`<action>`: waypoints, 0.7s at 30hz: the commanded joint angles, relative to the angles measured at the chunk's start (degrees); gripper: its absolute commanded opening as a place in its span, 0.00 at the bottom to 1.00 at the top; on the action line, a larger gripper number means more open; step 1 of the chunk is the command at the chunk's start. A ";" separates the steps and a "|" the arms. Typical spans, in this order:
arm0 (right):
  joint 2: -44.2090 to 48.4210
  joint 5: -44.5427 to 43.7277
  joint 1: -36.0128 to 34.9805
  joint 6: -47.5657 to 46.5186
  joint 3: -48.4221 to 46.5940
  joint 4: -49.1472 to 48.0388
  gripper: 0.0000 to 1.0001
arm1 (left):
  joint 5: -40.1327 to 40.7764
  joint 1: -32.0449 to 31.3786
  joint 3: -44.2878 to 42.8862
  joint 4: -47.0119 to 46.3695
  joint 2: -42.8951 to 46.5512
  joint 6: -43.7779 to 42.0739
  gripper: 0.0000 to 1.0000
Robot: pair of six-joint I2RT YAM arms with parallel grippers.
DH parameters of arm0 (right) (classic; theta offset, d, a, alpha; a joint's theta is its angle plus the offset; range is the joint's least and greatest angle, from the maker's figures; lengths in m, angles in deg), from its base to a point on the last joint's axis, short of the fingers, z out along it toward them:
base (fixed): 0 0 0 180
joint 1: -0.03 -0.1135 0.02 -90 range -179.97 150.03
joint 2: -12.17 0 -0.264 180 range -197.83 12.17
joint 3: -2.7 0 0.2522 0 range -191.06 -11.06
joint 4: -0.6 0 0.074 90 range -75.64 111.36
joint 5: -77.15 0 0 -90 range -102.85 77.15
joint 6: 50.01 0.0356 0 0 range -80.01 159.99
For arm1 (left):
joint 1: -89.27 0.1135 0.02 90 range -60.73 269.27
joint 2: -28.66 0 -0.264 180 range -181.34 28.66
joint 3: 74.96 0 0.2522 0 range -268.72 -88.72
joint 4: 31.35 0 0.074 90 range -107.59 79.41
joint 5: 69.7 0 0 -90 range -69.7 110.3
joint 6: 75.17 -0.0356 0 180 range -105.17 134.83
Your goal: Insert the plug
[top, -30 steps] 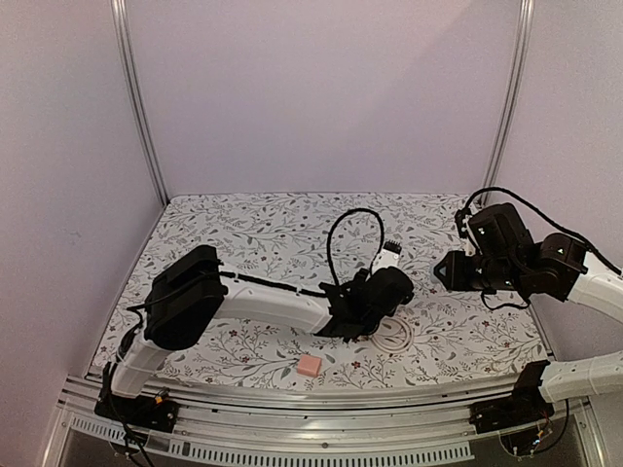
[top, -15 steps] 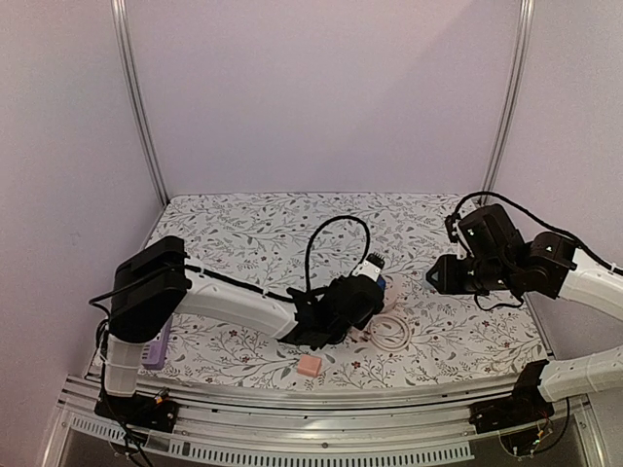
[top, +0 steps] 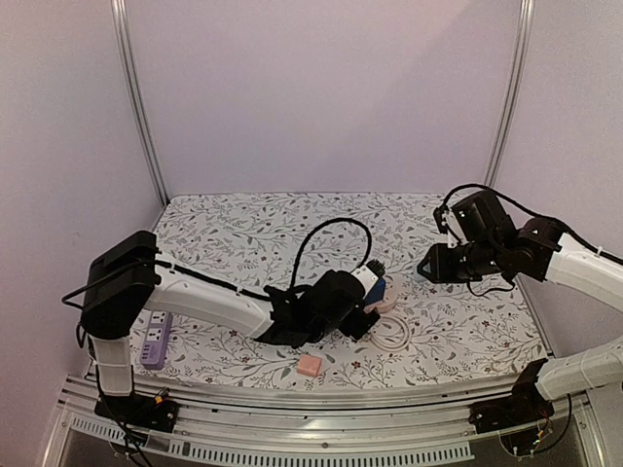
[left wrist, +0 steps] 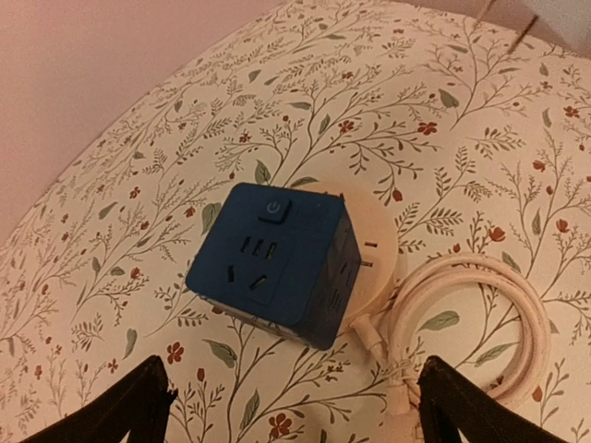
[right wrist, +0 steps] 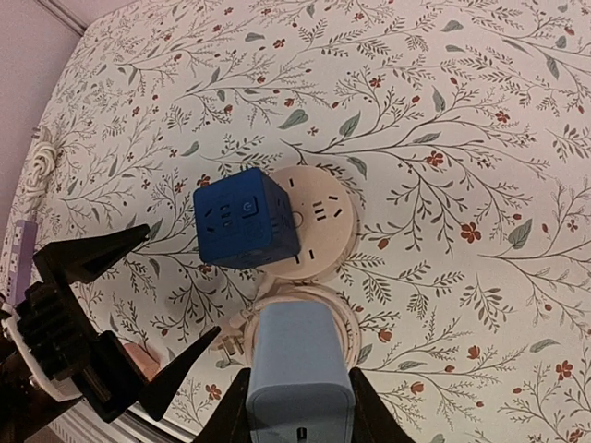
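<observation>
left gripper (left wrist: 293, 374): spread wide at bottom edge, empty, below blue cube socket (left wrist: 272, 263)
right gripper (right wrist: 297, 420): clamped on light-blue plug (right wrist: 297, 360), bottom centre
cord (left wrist: 480, 314): coiled, lower right

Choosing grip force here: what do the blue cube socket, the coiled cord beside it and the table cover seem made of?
Blue cube socket: probably hard plastic; matte, with crisp moulded edges and slots.
Coiled cord: likely a rubbery sheath; smooth, lying in soft loops.
Table cover: floral printed cloth or vinyl; cannot tell which.
</observation>
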 commanded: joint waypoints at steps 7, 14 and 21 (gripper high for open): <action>-10.41 15.42 14.96 -18.82 -12.51 0.77 0.00 | -21.34 7.21 13.27 -4.72 13.57 -11.22 0.96; -21.66 18.92 17.11 -24.87 -19.75 7.98 0.00 | -30.82 10.41 17.26 -10.42 14.23 -15.00 0.98; -28.76 18.86 17.23 -24.80 -23.66 7.96 0.00 | -32.43 12.66 8.08 -8.46 7.32 -18.40 0.99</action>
